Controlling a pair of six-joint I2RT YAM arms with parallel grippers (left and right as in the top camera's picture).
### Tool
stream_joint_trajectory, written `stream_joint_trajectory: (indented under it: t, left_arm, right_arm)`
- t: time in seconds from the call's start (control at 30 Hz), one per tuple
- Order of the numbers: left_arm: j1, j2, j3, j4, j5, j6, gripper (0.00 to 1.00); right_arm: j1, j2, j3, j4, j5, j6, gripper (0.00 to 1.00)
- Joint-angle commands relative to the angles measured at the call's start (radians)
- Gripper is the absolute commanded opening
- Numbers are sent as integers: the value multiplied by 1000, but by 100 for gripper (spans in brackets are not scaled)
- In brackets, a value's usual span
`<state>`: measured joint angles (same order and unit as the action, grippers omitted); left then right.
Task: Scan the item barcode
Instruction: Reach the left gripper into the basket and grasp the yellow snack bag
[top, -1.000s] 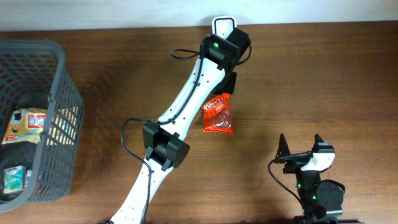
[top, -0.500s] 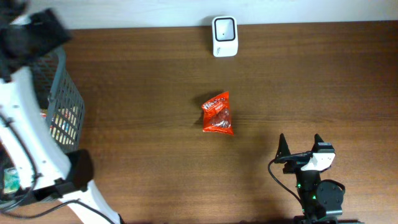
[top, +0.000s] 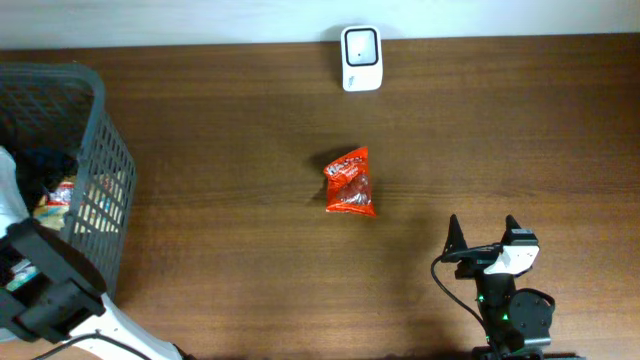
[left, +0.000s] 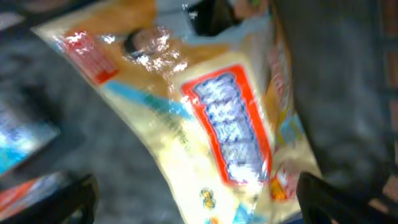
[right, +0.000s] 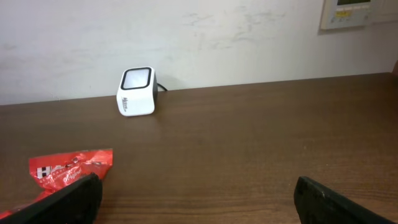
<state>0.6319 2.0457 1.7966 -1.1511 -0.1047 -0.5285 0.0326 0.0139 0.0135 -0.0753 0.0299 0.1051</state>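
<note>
Yellow packet (left: 211, 124) beneath spread left pincer (left: 205, 200).

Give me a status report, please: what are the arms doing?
Left gripper open over yellow packet in basket. Right gripper open, empty. Red packet flat on table, short of scanner. Nothing in between.

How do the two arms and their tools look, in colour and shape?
The right arm has a black body with a small green light, a white wrist piece and a thin black cable looping beside it. Its tool has two black pointed fingers. The left arm has white links and a black blocky joint.
</note>
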Motion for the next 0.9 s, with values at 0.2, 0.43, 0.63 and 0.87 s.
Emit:
stream_joint_trajectory:
  t: [0.2,0.43,0.63,0.87]
  left_arm:
    - [4,-11,-348,382,57,-9,99]
    - [4,-11,-423,436,57,-8,31]
    - [4,-81,-420,417,64,6,0]
    - [4,-794,-406,541,64,6,0]
  right_arm:
    - [6,-6,-8,-3,9,5,98]
    - [6,-6,-8,-4,9,5,98]
    - [6,-6,-8,-4,9,5,98]
    - [6,-6,-8,-4,9,5,98]
